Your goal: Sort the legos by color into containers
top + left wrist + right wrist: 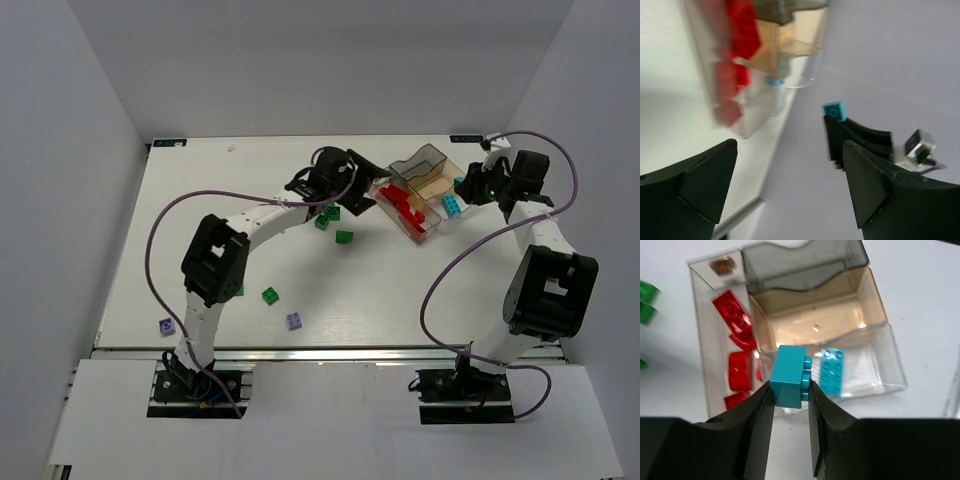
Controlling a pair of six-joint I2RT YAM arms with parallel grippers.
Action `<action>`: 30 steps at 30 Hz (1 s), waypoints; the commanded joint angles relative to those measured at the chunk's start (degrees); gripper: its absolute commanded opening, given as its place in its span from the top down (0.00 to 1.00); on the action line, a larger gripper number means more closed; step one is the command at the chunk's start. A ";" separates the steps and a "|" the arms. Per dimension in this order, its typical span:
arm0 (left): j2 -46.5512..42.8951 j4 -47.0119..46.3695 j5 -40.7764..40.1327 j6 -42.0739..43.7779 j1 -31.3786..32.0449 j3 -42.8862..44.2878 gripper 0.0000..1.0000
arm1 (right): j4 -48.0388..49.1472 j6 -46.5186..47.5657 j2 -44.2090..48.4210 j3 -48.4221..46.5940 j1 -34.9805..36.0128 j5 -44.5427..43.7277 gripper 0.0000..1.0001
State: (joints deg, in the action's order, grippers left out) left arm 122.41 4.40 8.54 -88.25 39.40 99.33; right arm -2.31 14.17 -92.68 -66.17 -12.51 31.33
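Right now the right gripper (791,390) is clenching a cyan brick (788,375) between its fingers, holding it above the right side of the divided tray (875,300). A second cyan brick (831,370) is lying in the clear end compartment. Red bricks (735,315) are lying in the long side compartment. The left gripper (790,150) is standing wide released beside the tray, grasping nothing. Green bricks (344,237) are lying on the table (200,200).

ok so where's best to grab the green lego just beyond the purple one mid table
Probably from straight above, the left gripper closing on two opposite flat side walls of the green lego. It lies alone on the table, nothing touching it to snag, and it looks turned against the table edge, so rotate the gripper to match.
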 commanded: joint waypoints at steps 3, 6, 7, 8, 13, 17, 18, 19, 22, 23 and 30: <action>-16.14 11.74 -5.79 18.68 -1.96 -9.94 0.03 | -13.68 16.56 -3.28 -6.86 -0.94 -3.21 1.00; -19.74 22.52 -10.35 27.21 -2.48 -8.28 0.02 | -15.97 17.72 -6.80 -10.46 -0.85 -3.64 1.00; -20.62 25.36 -13.69 28.56 -2.48 -7.84 0.02 | -16.58 17.90 -8.98 -11.69 -0.59 -3.73 1.00; -21.59 27.30 -15.29 29.70 -2.48 -8.27 0.02 | -18.24 17.99 -10.22 -14.31 -0.50 -3.65 1.00; -31.87 35.84 -23.45 31.47 -2.48 -15.56 0.02 | -22.92 20.88 -16.20 -19.78 0.29 -5.05 0.90; -39.17 40.85 -26.46 27.79 -3.01 -22.94 0.02 | -25.02 22.56 -18.05 -21.19 1.00 -5.76 0.69; -40.57 41.56 -26.81 26.04 -3.53 -25.21 0.02 | -25.29 22.74 -18.32 -21.63 1.00 -5.93 0.61; -42.67 42.08 -26.99 25.24 -3.54 -26.45 0.02 | -25.55 22.74 -18.41 -21.80 1.17 -5.84 0.57; -45.32 44.54 -27.96 22.34 -4.07 -29.63 0.02 | -25.21 22.21 -17.88 -21.89 1.44 -5.93 0.46; -45.68 46.29 -28.57 20.59 -4.59 -29.98 0.02 | -25.03 21.78 -17.62 -21.98 1.44 -6.02 0.44; -46.56 50.44 -31.38 14.25 -5.12 -32.36 0.04 | -26.61 22.12 -14.90 -25.67 1.35 -6.90 0.39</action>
State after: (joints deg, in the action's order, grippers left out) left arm 78.08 51.55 -19.35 -69.63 34.79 67.48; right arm -27.86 35.59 -111.15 -88.09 -11.09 24.86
